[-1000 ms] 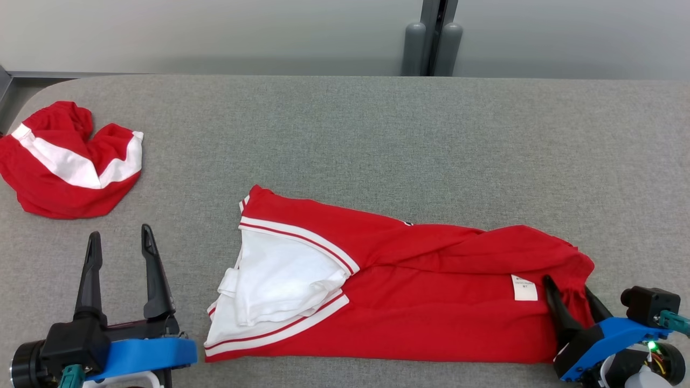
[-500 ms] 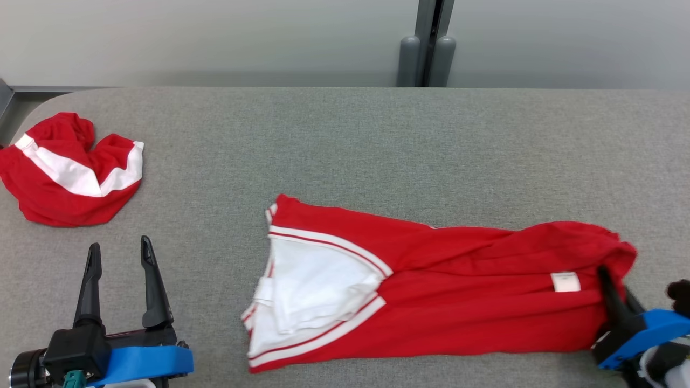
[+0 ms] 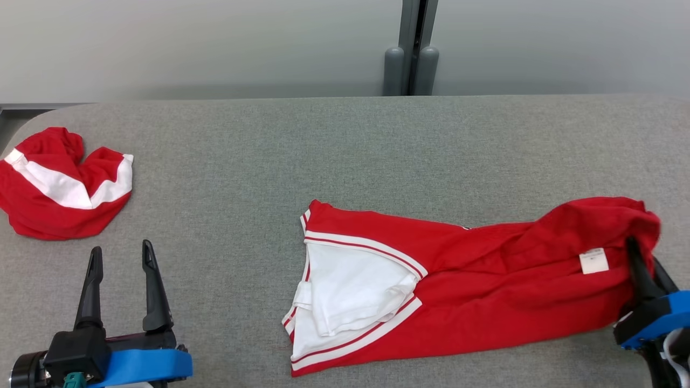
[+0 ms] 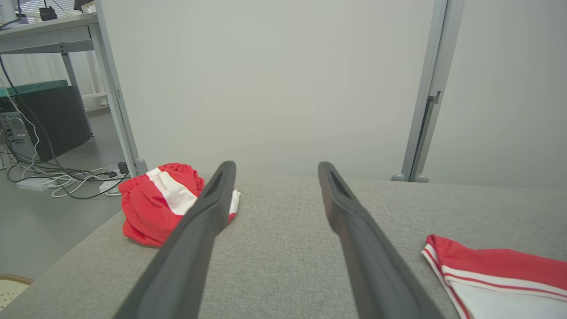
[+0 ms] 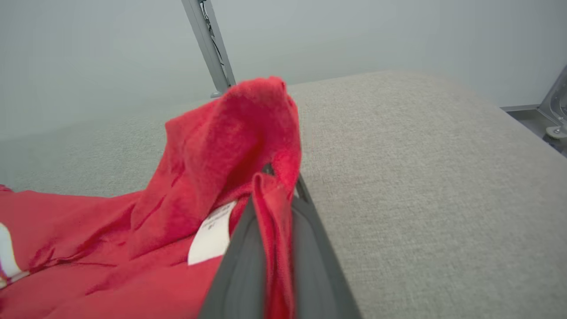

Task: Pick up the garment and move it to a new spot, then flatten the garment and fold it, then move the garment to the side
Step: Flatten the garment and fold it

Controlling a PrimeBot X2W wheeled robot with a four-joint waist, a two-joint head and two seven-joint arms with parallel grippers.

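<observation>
The right pincer is pinched tight on the lifted right end of the red garment, which stretches across the near right of the grey table. The left pincer gapes wide and empty at the near left, with a crumpled red-and-white bundle beyond it.

Two red and white garments are counted on one grey padded table: one long garment, its end pinched in the right claw, and one crumpled garment, lying beyond the left claw and off to its outer side. Two claws are counted, with two dark fingers on each, four in all. One white label is seen just beside the right claw's tips. Two grey rounded post bases are counted far beyond both claws.
</observation>
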